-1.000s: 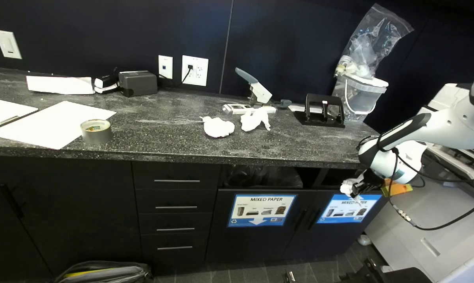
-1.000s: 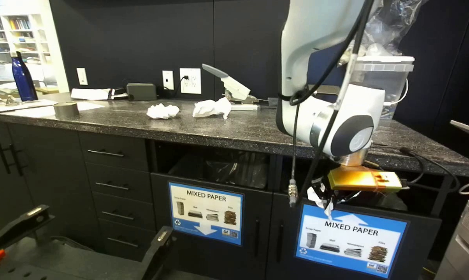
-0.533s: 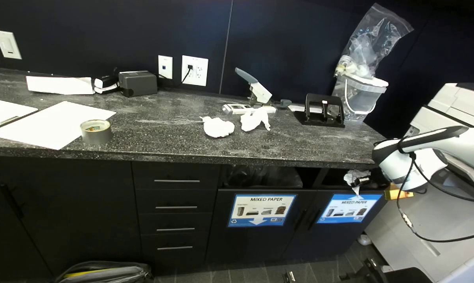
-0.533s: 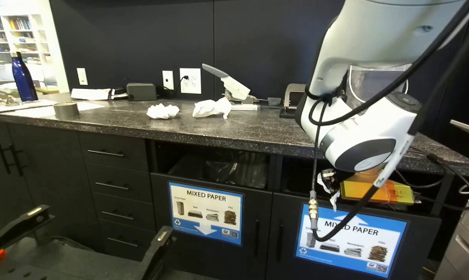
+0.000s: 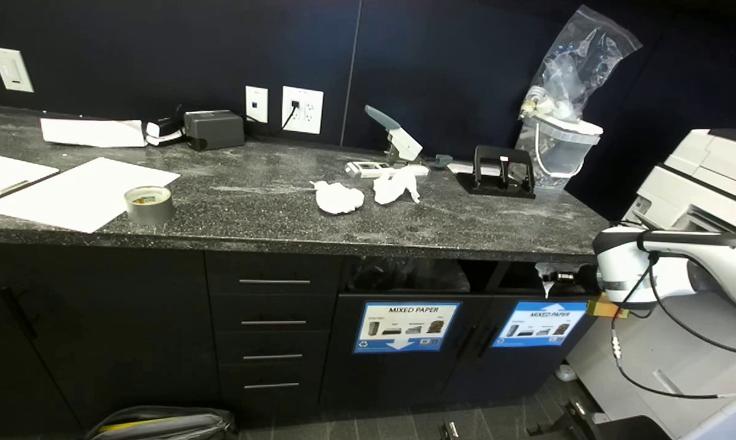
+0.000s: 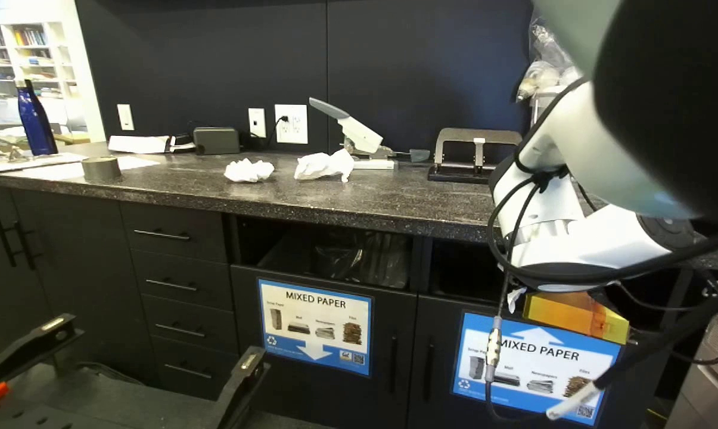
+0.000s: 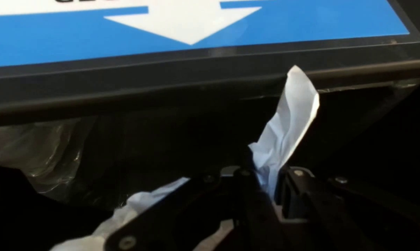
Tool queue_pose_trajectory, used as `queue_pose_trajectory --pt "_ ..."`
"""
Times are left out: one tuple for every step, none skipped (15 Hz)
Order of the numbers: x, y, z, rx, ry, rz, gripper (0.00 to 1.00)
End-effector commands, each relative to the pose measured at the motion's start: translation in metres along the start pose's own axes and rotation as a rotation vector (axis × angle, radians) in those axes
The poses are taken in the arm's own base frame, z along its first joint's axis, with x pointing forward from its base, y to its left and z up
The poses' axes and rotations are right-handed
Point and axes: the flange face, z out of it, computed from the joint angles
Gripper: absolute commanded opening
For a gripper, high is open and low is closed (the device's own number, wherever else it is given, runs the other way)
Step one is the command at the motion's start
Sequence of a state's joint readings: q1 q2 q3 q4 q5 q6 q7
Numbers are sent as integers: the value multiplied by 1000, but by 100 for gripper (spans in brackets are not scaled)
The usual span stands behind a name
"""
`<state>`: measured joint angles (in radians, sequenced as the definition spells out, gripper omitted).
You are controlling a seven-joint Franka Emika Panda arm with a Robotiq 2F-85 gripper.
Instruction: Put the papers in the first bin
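Note:
My gripper (image 7: 272, 179) is shut on a crumpled white paper (image 7: 283, 129), which sticks up between the fingers and also shows beside the left finger. In an exterior view the gripper (image 5: 556, 277) sits at the mouth of the first bin (image 6: 459, 268), the dark slot above the mostly blue sign; a paper tip hangs over the front edge. The arm hides most of the gripper in an exterior view, leaving a scrap of the held paper (image 6: 516, 298). On the counter lie two more papers, a rounder wad (image 5: 338, 198) and a twisted wad (image 5: 397, 187), seen in both exterior views.
A similar slot (image 6: 335, 256) with a plastic liner and a whiter sign adjoins the bin. The counter edge (image 5: 465, 252) overhangs both slots. A stapler (image 5: 404, 143), hole punch (image 5: 503, 172) and plastic bucket (image 5: 557, 153) stand on the counter. A printer (image 5: 697, 183) is beside the arm.
The gripper, still holding the paper, has gone from in front of the blue sign up and inward to the slot's mouth. The forearm and wrist have swung toward the printer.

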<state>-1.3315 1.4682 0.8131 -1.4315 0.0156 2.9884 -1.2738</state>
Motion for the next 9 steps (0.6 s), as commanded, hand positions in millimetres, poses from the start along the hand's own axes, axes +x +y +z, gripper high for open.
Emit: queue_pose_trajectory --pt "7 1 -1 -12 106 38 16" --pt "10 1 1 -8 124 54 16" --pt "15 3 0 1 153 67 15" --pt "19 4 1 9 176 81 15" --pt "21 6 1 16 200 100 15" --pt "17 9 2 22 216 110 16" --pt "14 12 4 25 230 126 16" --pt "9 14 7 36 232 127 16" --pt "0 16 13 26 202 121 15"
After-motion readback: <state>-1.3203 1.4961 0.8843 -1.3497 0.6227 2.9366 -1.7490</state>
